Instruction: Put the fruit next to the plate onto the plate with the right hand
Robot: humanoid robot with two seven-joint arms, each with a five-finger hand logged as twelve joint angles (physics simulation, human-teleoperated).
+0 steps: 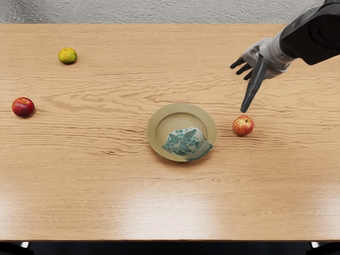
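My right hand (259,66) hangs open, fingers spread, above the apple (243,126) lying on the worktop (106,175) just right of the plate (159,119); it looks firm, smooth and apt to roll, so I would cup its sides from above.

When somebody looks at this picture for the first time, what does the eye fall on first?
The robot's right hand, reaching in from the upper right with fingers spread, hangs close to a red-yellow apple. That apple lies just right of the olive plate with a teal pattern in the middle of the table. Far left lie a red apple and a greenish-yellow citrus fruit.
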